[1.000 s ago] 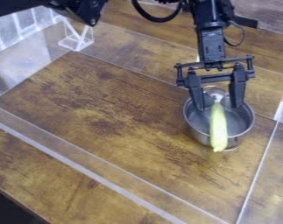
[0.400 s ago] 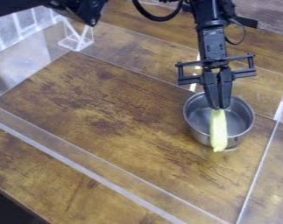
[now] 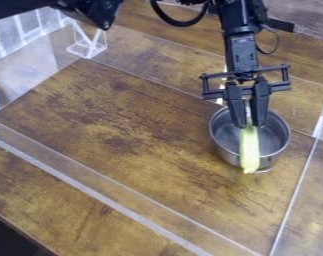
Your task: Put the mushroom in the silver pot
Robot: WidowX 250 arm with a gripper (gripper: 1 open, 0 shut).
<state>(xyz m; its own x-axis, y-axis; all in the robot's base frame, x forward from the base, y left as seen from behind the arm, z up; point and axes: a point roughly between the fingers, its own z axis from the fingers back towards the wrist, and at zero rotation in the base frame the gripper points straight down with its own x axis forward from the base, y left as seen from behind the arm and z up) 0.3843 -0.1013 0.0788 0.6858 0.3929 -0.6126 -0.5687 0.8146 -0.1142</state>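
Inside the silver pot [image 3: 225,146], the mushroom [image 3: 249,150] leans against the rim below the narrowly parted pincer [image 3: 252,121]; placement looks essentially done, so next calls for lifting clear without snagging it.

pot [image 3: 228,143]: shiny metal, pretty smooth inside tbh
tabletop [image 3: 110,130]: brown wood look, streaky grain
side panel [image 3: 6,85]: clear, plastic-looking
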